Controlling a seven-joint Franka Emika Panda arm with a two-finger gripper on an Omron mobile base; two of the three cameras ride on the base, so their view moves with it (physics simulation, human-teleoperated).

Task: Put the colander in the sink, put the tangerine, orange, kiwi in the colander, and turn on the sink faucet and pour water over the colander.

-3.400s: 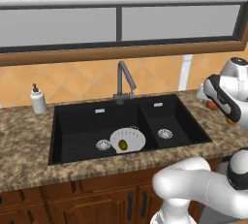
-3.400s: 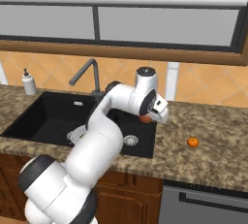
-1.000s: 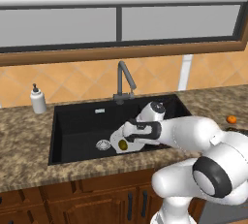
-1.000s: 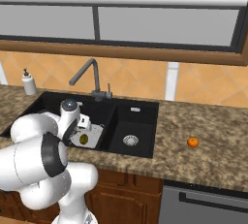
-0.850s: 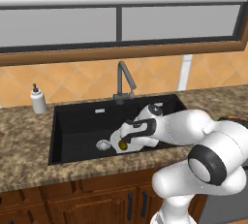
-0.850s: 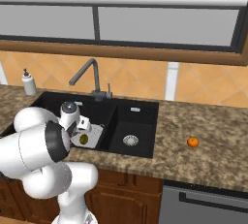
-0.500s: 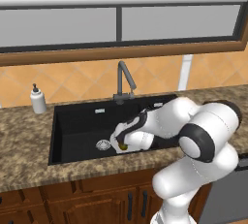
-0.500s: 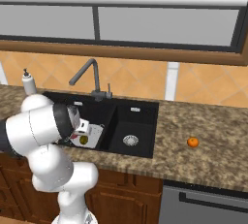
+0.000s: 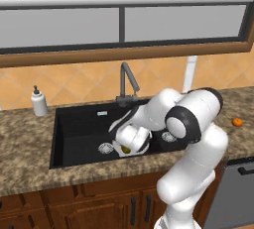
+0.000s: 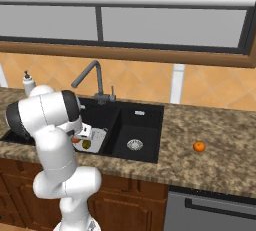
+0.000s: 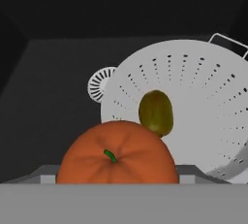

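Colander (image 11: 193,106) lay in the wide basin of the sink (image 9: 79,129) just ahead of and below the claw (image 11: 116,182), which held an orange fruit (image 11: 116,155) between jaws spread wide around it. Beyond the fruit the kiwi (image 11: 156,112) already rested in the colander bowl, with the drain (image 11: 97,85) just past its rim. To finish well, I judged, the claw had to carry the fruit on over the bowl's middle, low and clear of the kiwi, and part only there, lest it roll out; the other orange fruit (image 10: 199,146) waited far off on the counter (image 10: 220,140).
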